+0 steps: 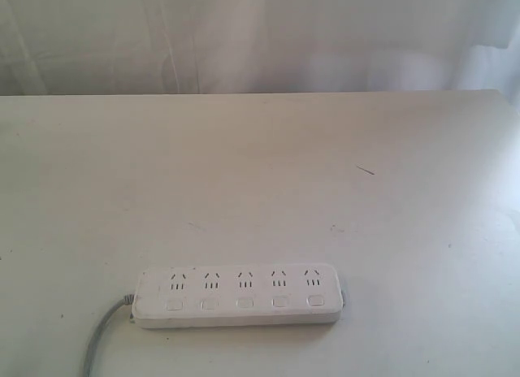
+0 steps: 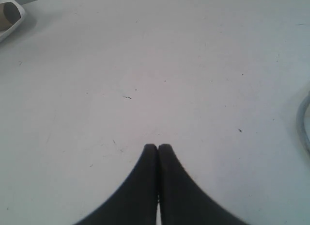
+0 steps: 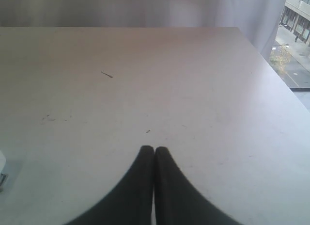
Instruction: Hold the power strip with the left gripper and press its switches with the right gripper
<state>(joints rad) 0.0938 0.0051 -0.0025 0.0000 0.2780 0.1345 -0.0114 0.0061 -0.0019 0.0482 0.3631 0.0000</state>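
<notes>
power strip [image 1: 238, 295]: flat on table [image 1: 260, 166], along near edge, switches [image 1: 244, 302] up, untouched | cord [image 1: 101, 336]: toward near-left corner | left pincer [image 2: 158, 148]: closed, empty | right pincer [image 3: 154, 150]: closed, empty

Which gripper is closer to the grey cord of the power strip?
Left, probably. The left gripper has the grey cord lying just beside it. The right gripper is beside the power strip, at its cordless end; no cord shows there.

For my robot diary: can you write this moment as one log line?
strip: flat on table, untouched | left end effector: shut, empty | right end effector: shut, empty | switches: none being pressed
</notes>
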